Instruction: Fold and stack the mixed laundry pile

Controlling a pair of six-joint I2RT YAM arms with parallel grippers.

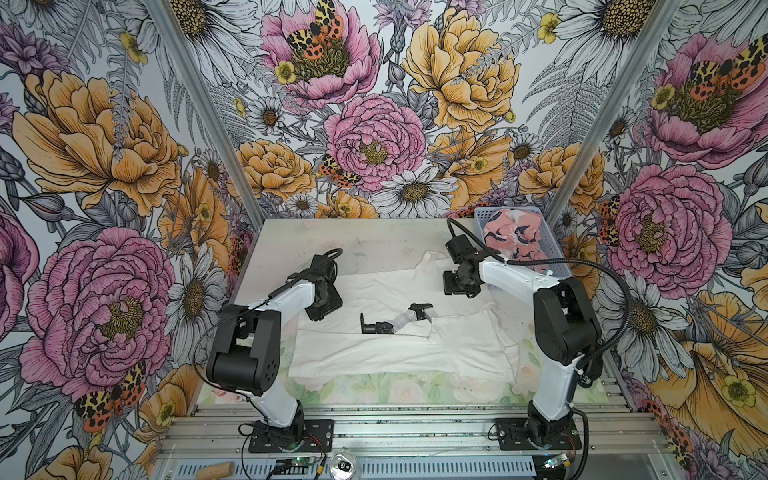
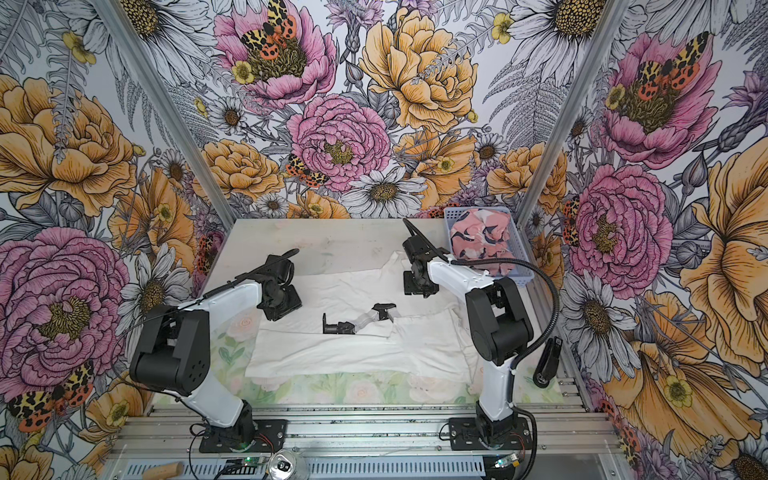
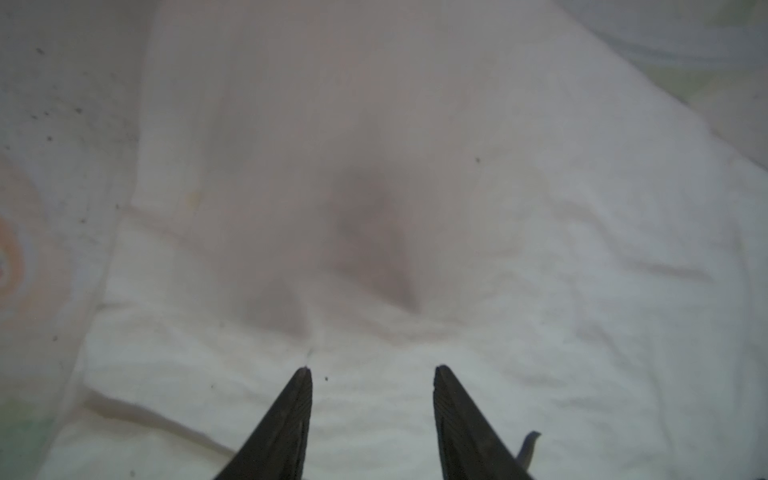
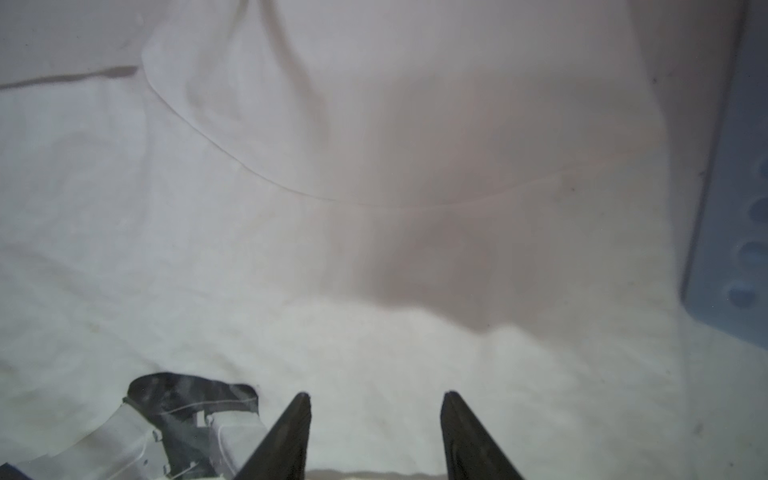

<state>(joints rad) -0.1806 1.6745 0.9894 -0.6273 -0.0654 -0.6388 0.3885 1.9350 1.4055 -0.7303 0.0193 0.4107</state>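
White garment w/ blk-grey graphic, illegible.

Seen in both top views: a pale table, whitish and smudged toward the back, covered along the near edge by a faded flower print of roses and green leaves. Spread flat across the middle, directly on the surface, a white garment: wrinkled, straight along the near hem, bunched at the right side, one flap reaching toward the back. Marked near the centre with a small black-and-grey graphic. Set in the back right corner, a light blue basket with perforated walls. Shown in the right wrist view close against the white cloth; touching or not, hard to tell.
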